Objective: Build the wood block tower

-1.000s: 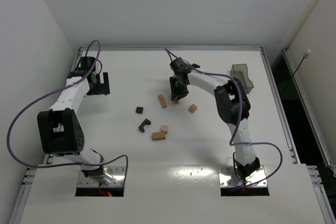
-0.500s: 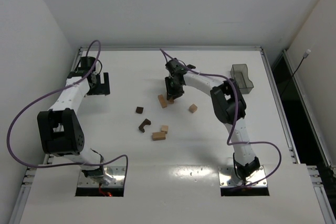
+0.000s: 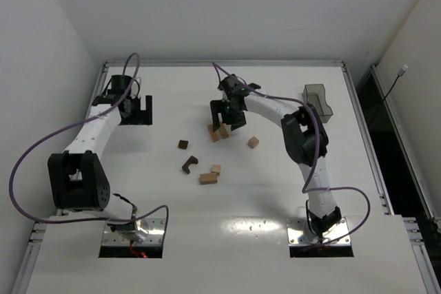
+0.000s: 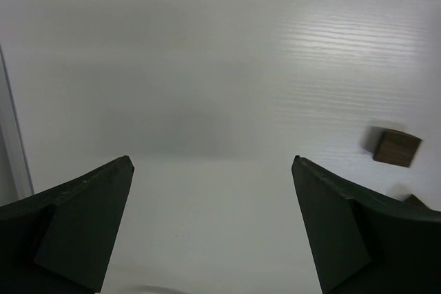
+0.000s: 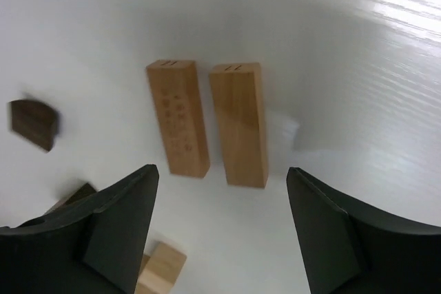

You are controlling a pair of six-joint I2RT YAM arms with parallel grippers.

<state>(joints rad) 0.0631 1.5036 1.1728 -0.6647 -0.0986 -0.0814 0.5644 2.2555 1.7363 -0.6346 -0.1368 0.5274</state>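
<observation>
Two light tan bars (image 5: pixel 178 118) (image 5: pixel 239 123) lie side by side on the white table, close but apart. My right gripper (image 5: pixel 220 171) hangs open just above their near ends, holding nothing. The top view shows this right gripper (image 3: pixel 226 116) over the pair of bars (image 3: pixel 219 131). Scattered nearby are a dark cube (image 3: pixel 182 144), a dark notched piece (image 3: pixel 189 164), a tan cube (image 3: pixel 216 169), a tan bar (image 3: pixel 208 178) and another tan cube (image 3: pixel 253 142). My left gripper (image 3: pixel 136 109) stands open over bare table at the far left, and its wrist view shows the left gripper (image 4: pixel 212 161) empty with a dark block (image 4: pixel 396 147) to its right.
A dark translucent bin (image 3: pixel 318 101) stands at the back right near the table's edge. The table's raised rim (image 3: pixel 227 64) runs along the back. Purple cables loop from both arms.
My right gripper has opened and let go of a tan bar, which now lies beside the other bar. The left arm has shifted a little to the right.
</observation>
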